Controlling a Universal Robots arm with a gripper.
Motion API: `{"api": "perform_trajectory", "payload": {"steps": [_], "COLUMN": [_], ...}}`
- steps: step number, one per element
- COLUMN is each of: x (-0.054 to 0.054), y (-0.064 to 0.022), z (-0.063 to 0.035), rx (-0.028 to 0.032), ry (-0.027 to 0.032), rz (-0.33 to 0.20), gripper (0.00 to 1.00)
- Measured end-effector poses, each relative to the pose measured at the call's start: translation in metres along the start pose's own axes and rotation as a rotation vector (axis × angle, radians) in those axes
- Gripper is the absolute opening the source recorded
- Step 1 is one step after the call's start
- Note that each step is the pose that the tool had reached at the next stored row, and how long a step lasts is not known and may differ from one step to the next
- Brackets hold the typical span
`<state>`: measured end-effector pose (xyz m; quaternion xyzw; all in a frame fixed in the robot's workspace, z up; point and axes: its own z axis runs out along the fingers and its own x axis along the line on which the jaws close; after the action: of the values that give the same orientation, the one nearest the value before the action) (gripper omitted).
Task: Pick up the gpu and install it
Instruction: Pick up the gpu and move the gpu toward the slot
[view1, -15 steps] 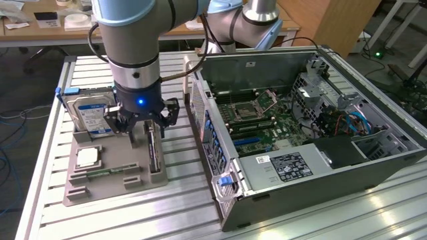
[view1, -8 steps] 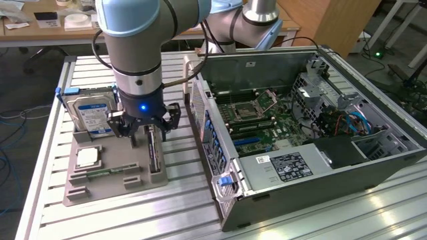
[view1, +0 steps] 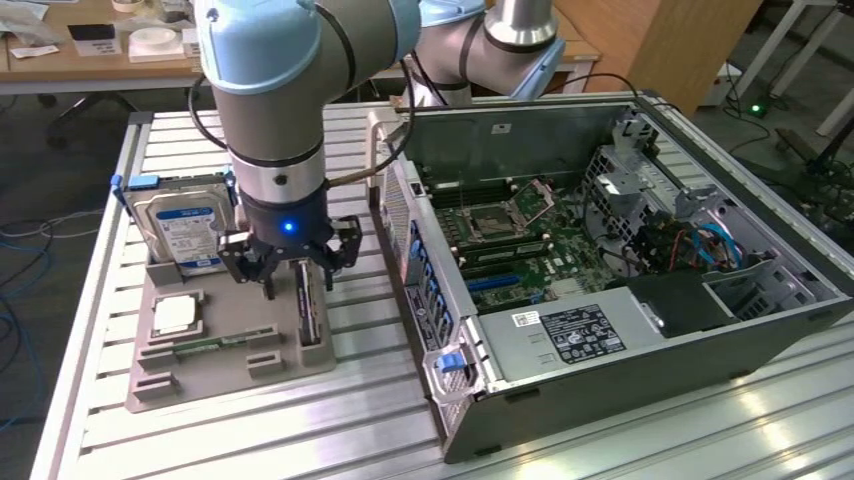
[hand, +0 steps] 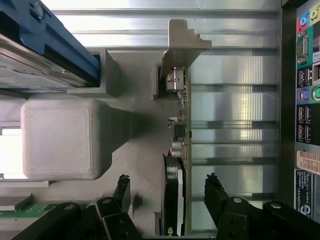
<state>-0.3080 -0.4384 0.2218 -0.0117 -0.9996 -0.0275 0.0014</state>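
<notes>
Slatted aluminium table (view1: 667, 420) fills my exterior feed, with desks and cables in the room behind it. On the exterior view's right an open computer case (view1: 601, 250) lies on its side, and I can see its motherboard (view1: 521, 240) and the labelled power supply (view1: 574, 330). Beside the case, on the exterior view's left, sits a grey holder tray (view1: 227, 375). It carries a silver hard drive (view1: 187, 225) with a blue label, standing on edge at the far end. A square processor (view1: 176, 317) and a narrow green memory stick (view1: 200, 347) lie closer to the camera. The gpu (view1: 310, 310) stands on its long edge in the tray's slot, on the side nearest the case. My gripper (view1: 296, 270) hangs straight over that card, low above the tray. On the wrist feed the jaws are spread wide. One dark finger (hand: 121, 192) is on the tray side of the gpu (hand: 177, 165) and the other is on the case side. I see bare gaps between both fingers and the card, so nothing is gripped. The case's rear ports (hand: 306, 75) show along one edge of that feed.
</notes>
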Motion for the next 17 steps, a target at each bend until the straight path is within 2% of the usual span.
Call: {"api": "perform_trajectory", "payload": {"steps": [8,14,15,16,17], "x": [0.0,0.0,0.0,0.0,-0.001], "y": [-0.0008,-0.0008,-0.0008,-0.0007,-0.0007], "z": [0.0138,0.0139,0.0139,0.014,0.0141], "rx": [0.0001,0.0004,0.0003,0.0003,0.0001], "ry": [-0.0007,-0.0007,-0.0007,-0.0008,-0.0009], "rz": [0.011,0.011,0.011,0.012,0.011], "gripper": [0.71,0.71,0.69,0.63,0.63]}}
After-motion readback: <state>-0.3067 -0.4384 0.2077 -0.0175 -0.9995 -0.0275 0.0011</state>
